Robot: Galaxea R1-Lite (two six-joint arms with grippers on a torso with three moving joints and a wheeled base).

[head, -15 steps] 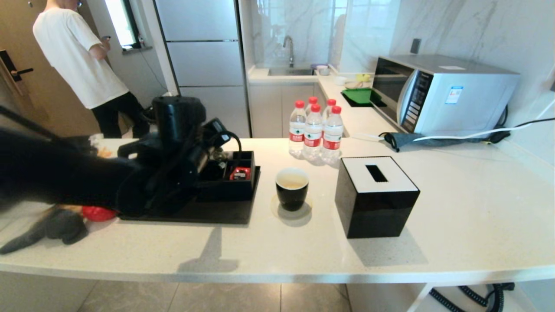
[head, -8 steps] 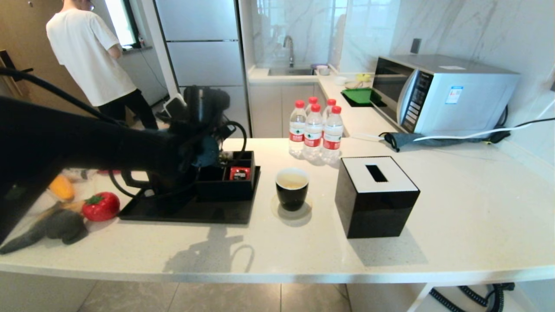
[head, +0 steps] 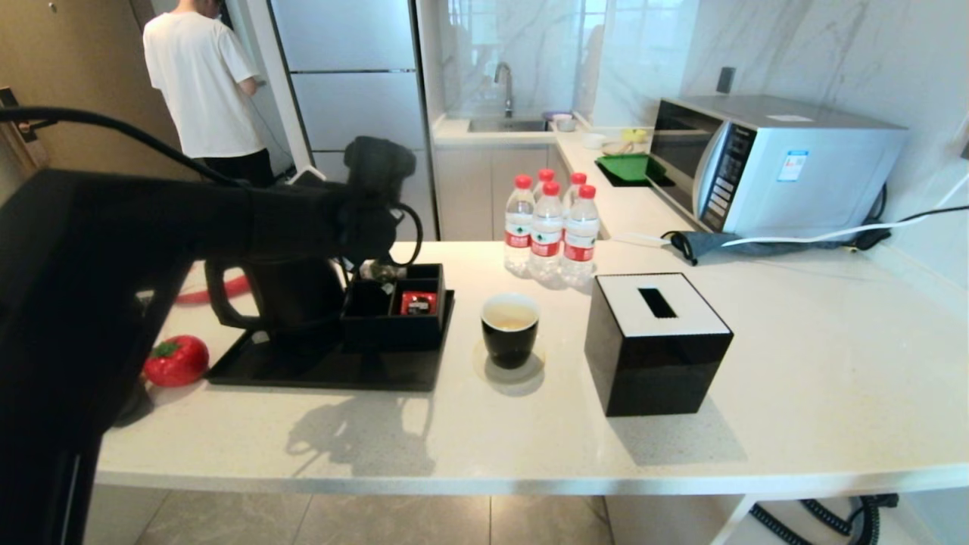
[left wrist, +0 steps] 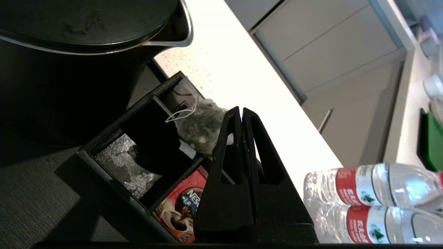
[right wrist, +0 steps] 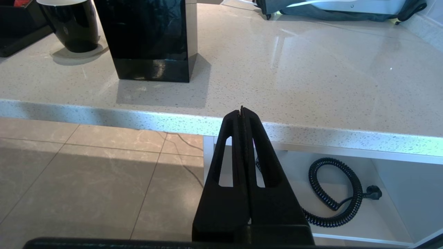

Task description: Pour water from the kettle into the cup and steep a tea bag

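The matte black kettle (head: pixel 278 294) stands on a black tray (head: pixel 325 371), with a black organizer box (head: pixel 394 312) beside it. In a rear compartment of that box lies the tea bag (left wrist: pixel 198 125), a translucent sachet with a white string. My left arm (head: pixel 227 219) reaches over the kettle. The left gripper (left wrist: pixel 241 111) is shut and empty, its tips just beside the tea bag and above the box. The cup (head: pixel 510 329), to the right of the tray, holds pale yellowish water (head: pixel 511 316). My right gripper (right wrist: pixel 241 110) hangs shut and empty above the counter's front edge.
A red packet (left wrist: pixel 180 204) lies in the box's front compartment. Several red-capped bottles (head: pixel 549 227) stand behind the cup. A black tissue box (head: pixel 655 344) is at its right and a microwave (head: pixel 772 163) at the back right. A red toy tomato (head: pixel 176 360) lies left of the tray. A person (head: pixel 200 76) stands behind.
My left arm has moved over the kettle toward the organizer box. The person behind has stepped right.
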